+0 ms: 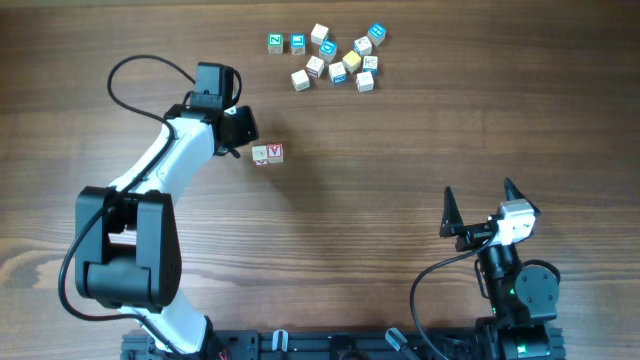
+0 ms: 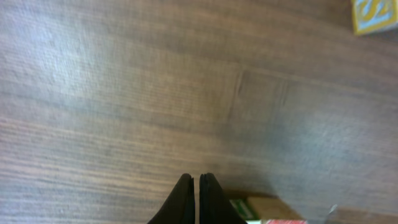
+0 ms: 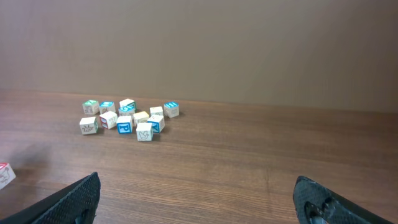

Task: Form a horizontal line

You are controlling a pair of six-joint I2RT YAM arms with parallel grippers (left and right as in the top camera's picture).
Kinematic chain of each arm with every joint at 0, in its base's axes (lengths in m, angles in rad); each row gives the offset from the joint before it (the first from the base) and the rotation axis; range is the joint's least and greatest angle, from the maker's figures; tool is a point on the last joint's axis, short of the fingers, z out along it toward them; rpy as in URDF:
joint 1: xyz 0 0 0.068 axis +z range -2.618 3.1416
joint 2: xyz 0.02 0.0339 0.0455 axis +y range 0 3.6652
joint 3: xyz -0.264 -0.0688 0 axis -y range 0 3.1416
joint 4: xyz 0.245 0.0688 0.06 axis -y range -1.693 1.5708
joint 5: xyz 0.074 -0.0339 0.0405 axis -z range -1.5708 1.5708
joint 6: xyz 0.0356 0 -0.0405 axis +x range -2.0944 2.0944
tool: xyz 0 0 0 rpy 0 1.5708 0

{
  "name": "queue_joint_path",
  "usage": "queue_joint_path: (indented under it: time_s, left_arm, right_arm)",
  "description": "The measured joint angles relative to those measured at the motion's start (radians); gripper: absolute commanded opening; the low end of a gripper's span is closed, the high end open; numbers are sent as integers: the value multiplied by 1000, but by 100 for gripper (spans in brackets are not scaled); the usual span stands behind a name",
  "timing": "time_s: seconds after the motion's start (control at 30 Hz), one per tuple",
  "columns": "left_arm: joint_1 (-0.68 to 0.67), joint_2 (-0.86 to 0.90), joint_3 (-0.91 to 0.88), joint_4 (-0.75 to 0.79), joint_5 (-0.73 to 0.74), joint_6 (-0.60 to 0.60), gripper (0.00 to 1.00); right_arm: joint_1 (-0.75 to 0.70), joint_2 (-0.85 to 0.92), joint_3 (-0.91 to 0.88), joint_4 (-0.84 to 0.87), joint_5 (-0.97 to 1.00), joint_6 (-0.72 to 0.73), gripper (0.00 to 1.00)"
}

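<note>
**Row [image 1: 268,153] of 2 cubes on the tabletop [image 1: 400,150]; left fingers [image 2: 183,200] clenched beside it.**
The row is 2 touching letter cubes, 1 whitish and 1 with a red "V". The left fingers are pressed together, grasping nothing, just to the left of the row. The right fingers [image 3: 74,199] are spread wide and empty, well apart from the row. Loose cubes [image 1: 328,50] lie scattered beyond the row.

table [image 1: 400,150]: brown woodgrain | horizontal line [image 1: 267,153]: whitish, red V | loose cubes [image 1: 337,72]: white, blue, pale yellow
</note>
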Motion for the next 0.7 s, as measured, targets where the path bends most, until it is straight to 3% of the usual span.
queue_joint_path:
  time_s: [0.2,0.37,0.7]
  left_arm:
    - [0,0,23,53,-14,0,4]
    - [0,0,23,-140,-19,-14,4]
    - [0,34,-55,15,21,-27,4]
  right_arm:
    - [0,0,0,0,0,0,100]
    - [0,0,0,0,0,0,100]
    - [0,0,0,0,0,0,100]
